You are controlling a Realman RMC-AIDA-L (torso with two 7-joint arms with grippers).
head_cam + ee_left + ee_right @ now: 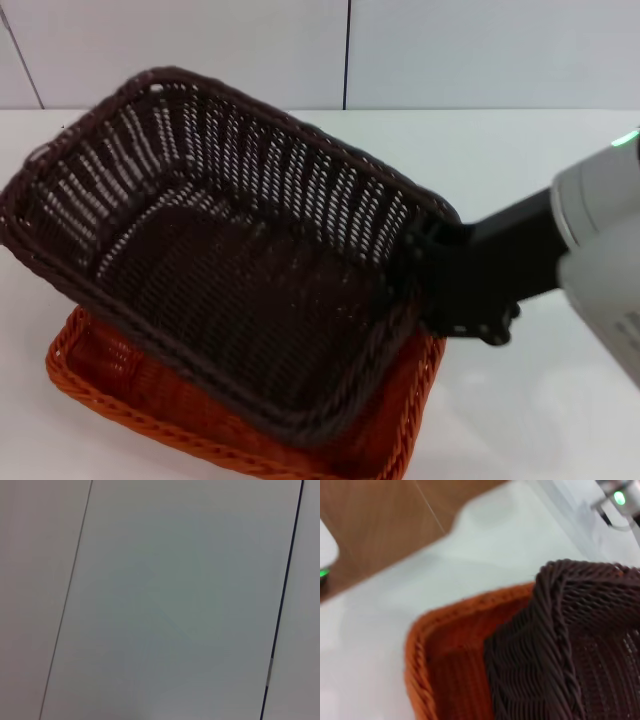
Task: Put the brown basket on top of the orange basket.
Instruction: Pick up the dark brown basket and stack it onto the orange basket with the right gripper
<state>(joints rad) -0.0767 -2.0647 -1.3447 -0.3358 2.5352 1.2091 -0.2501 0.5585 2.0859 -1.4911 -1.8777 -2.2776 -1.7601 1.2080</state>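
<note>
Brown basket held tilted over the orange basket.

The brown basket (230, 260) overlaps the orange basket (130, 395) near the table's (540, 420) front edge, long axis skewed; the right gripper (425, 270) pinches its right rim. The left arm is unseen.

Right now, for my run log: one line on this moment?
right gripper: shut on brown basket rim | brown basket: tilted, partly inside orange basket | left gripper: unseen

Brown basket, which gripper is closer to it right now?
Right. The right gripper is at the brown basket's right rim, over the orange basket; the left gripper is out of sight.
</note>
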